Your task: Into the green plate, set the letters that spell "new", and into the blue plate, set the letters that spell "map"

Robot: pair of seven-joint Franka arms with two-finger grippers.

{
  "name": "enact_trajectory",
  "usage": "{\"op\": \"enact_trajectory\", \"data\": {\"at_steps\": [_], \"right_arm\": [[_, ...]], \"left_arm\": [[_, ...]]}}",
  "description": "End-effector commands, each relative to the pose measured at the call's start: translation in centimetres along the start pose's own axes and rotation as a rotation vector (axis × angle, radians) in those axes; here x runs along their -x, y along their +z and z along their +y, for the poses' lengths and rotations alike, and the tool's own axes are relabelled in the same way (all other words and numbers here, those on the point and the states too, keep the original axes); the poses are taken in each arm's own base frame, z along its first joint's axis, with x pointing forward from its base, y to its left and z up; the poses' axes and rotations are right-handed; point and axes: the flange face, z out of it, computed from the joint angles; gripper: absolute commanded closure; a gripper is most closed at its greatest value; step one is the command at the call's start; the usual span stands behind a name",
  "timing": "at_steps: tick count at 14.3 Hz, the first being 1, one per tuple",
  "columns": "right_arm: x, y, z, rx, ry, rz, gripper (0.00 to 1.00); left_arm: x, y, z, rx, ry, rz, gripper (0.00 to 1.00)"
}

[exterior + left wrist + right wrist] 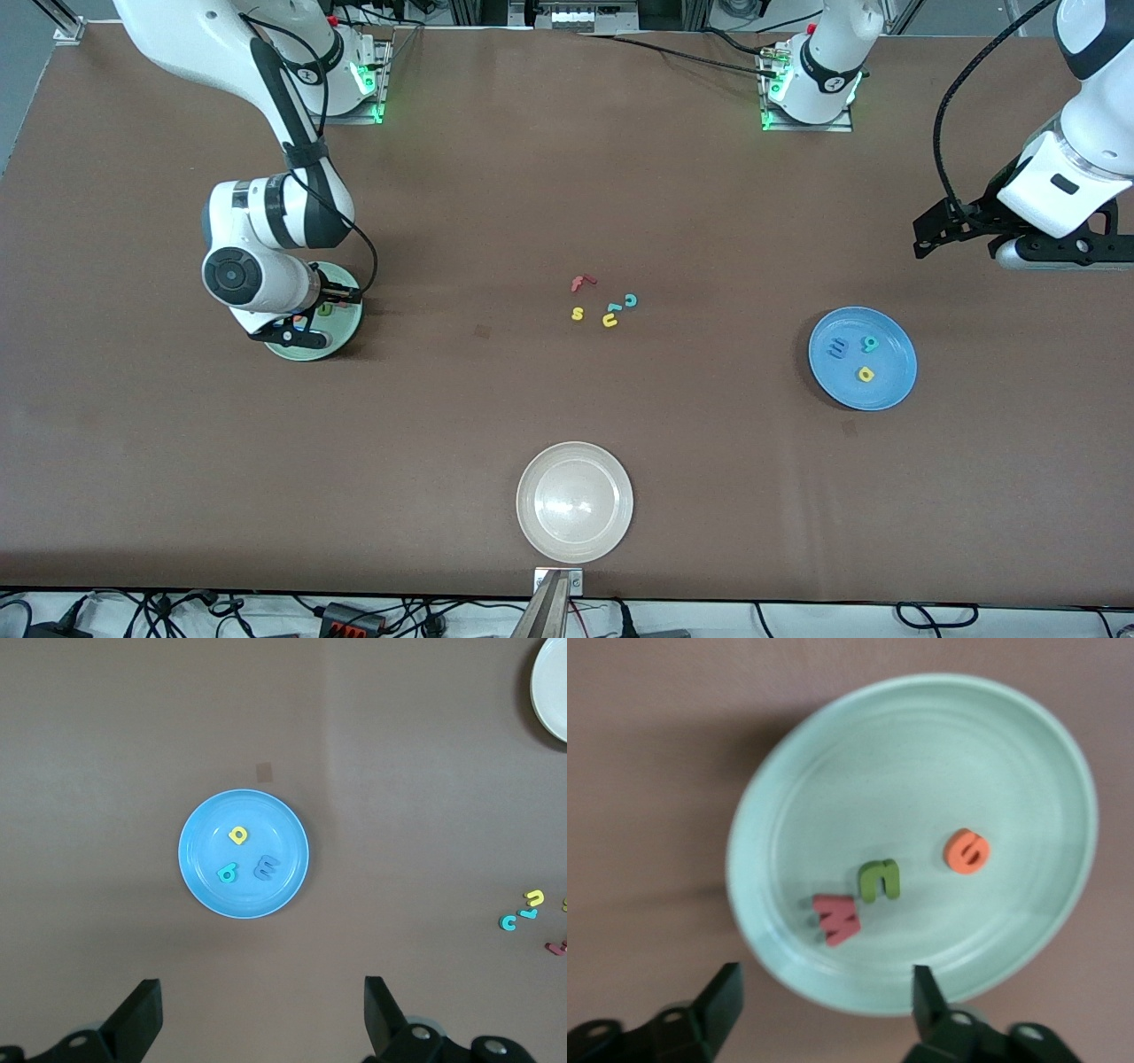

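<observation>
The green plate (1063, 753) holds the pinkish-red w (835, 918), the olive-green n (879, 881) and the orange e (967, 850). My right gripper (826, 983) hangs just above this plate's rim, open, with nothing between its fingers. In the front view the right arm's wrist covers most of the green plate (347, 330). The blue plate (862, 358) lies toward the left arm's end and holds the blue m (837, 347), the teal a (870, 343) and the yellow p (866, 374). My left gripper (263, 992) is open and empty, high over the table beside the blue plate (199, 877).
Loose letters lie at the middle of the table: a red f (581, 283), a yellow s (578, 313), a teal c (631, 300), a yellow u (609, 321) and one more small teal piece. A whitish-beige plate (574, 501) sits near the front edge.
</observation>
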Motion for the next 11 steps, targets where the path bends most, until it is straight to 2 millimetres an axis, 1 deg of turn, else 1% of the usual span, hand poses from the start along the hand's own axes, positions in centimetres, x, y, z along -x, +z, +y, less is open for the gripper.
{"op": "enact_trajectory", "data": {"at_steps": [1, 3, 5, 7, 8, 9, 10, 11], "right_arm": [[-0.6, -7.8, 1.4, -0.032, 0.019, -0.015, 0.0], [-1.2, -12.2, 1.9, -0.045, 0.025, 0.015, 0.0], [-1.9, -16.0, 3.7, -0.062, 0.029, 0.05, 0.0], [-1.8, -19.2, 4.5, -0.069, 0.032, 0.07, 0.0], [-1.9, -20.4, 5.2, -0.074, 0.041, 0.084, 0.0], [-2.2, -21.7, 6.3, -0.084, 0.057, 0.106, 0.0], [-2.5, -22.6, 7.8, -0.096, 0.079, 0.125, 0.0], [-2.5, -24.3, 8.8, -0.112, 0.088, 0.155, 0.0]], "left_arm": [[0.5, -0.3, 0.6, -0.005, 0.001, -0.033, 0.0], [0.7, -1.0, 0.6, -0.005, 0.001, -0.033, 0.0], [0.8, -1.1, 0.1, -0.005, -0.006, -0.039, 0.0], [0.7, -1.1, -0.7, -0.005, -0.02, -0.044, 0.0], [0.8, -1.1, -1.0, -0.004, -0.025, -0.047, 0.0], [0.8, -1.1, -0.7, -0.004, -0.021, -0.046, 0.0], [0.8, -1.1, -0.3, -0.006, -0.014, -0.045, 0.0], [0.8, -1.1, -0.3, -0.006, -0.014, -0.045, 0.0]]}}
